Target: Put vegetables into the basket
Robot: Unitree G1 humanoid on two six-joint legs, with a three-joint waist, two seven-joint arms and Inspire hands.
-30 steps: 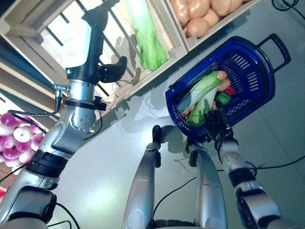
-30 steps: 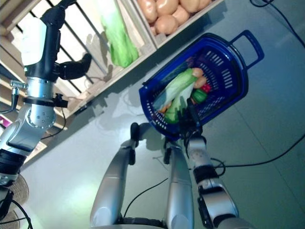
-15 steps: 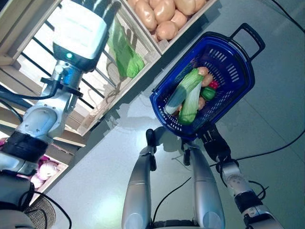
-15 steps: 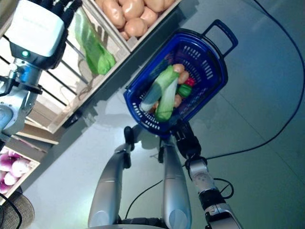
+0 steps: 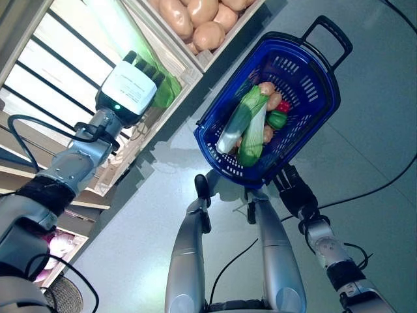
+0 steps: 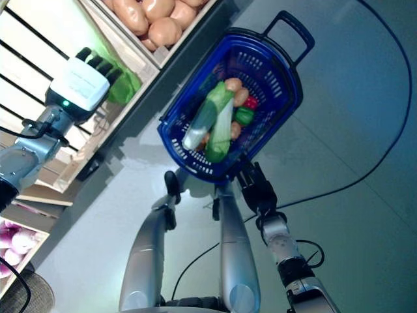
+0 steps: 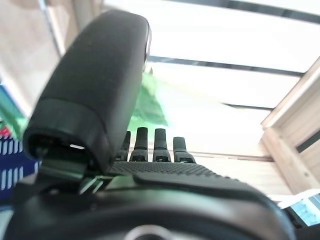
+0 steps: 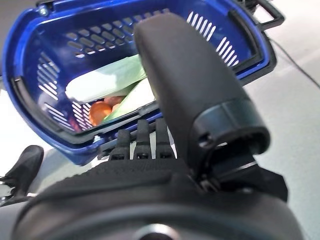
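A blue basket (image 5: pixel 296 65) lies on the grey floor and holds long green leafy vegetables (image 5: pixel 244 120), orange-brown roots, a red pepper (image 5: pixel 284 106) and a green pepper (image 5: pixel 276 119). My right hand (image 5: pixel 294 194) sits at the basket's near rim, open, its straight fingers (image 8: pixel 142 137) pointing at the rim. My left hand (image 5: pixel 133 88) reaches into a wooden crate, open, with its fingers (image 7: pixel 155 145) stretched toward a green leafy vegetable (image 5: pixel 168 90) lying there. In the left wrist view the vegetable (image 7: pixel 150 105) shows just past the fingertips; whether they touch it I cannot tell.
Wooden slatted crates (image 5: pixel 189 68) line the shelf to the left. One holds potatoes (image 5: pixel 195 16) beside the basket's far side. Purple onions (image 6: pixel 16 238) lie in a lower bin at the far left.
The camera has shifted. My left hand has turned and moved onto the crate with the green leafy vegetable. My right hand stays by the basket's near rim.
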